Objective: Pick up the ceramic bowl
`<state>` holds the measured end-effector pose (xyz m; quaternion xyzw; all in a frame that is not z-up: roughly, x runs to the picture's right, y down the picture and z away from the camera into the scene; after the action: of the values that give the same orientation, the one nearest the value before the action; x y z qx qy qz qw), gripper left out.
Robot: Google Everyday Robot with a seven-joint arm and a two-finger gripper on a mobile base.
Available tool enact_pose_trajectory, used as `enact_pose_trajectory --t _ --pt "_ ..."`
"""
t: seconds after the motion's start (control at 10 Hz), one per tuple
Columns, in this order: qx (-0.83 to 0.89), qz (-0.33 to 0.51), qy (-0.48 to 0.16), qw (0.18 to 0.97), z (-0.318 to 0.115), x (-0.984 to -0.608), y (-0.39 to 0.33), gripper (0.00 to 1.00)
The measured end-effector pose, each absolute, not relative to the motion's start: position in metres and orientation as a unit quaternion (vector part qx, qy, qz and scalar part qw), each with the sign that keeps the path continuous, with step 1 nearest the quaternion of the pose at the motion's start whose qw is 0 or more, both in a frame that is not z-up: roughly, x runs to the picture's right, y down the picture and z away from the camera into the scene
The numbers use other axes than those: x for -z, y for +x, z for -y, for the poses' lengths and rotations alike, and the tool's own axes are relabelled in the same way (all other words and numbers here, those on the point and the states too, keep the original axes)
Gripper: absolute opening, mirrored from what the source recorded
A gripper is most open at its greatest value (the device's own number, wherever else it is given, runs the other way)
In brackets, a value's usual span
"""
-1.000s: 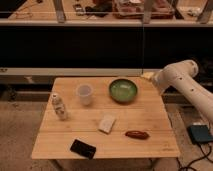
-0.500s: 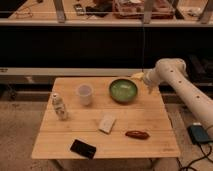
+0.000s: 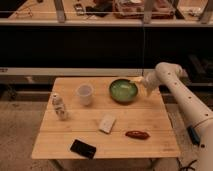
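The ceramic bowl (image 3: 123, 90) is round, shallow and green with a darker rim. It sits on the wooden table (image 3: 65, 137) near the back right. The gripper (image 3: 139, 82) hangs at the end of the white arm (image 3: 180, 97), just right of the bowl's rim, close to it or touching it. A translucent white plastic cup (image 3: 85, 93) stands left of the bowl.
A small white bottle-like figure (image 3: 59, 106) stands at the table's left. A white block (image 3: 106, 123) lies in the middle, a red chili-shaped thing (image 3: 137, 134) at the front right, a black flat object (image 3: 83, 148) at the front. A dark counter runs behind.
The arm has come down and a little left over the table's back right corner, bringing the gripper closer to the bowl's right rim. The objects have not moved.
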<state>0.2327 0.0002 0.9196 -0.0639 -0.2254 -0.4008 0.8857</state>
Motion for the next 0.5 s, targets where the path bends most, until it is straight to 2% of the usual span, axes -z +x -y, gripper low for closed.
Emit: enact_pose_trajectory --t 0.2,0.5 --pt "0.406 0.248 -0.062 0.878 -0.014 -0.933 0.230 0.77" --pt "0.426 0.273 -0.054 0.861 -0.026 -0.939 0.223 0.52"
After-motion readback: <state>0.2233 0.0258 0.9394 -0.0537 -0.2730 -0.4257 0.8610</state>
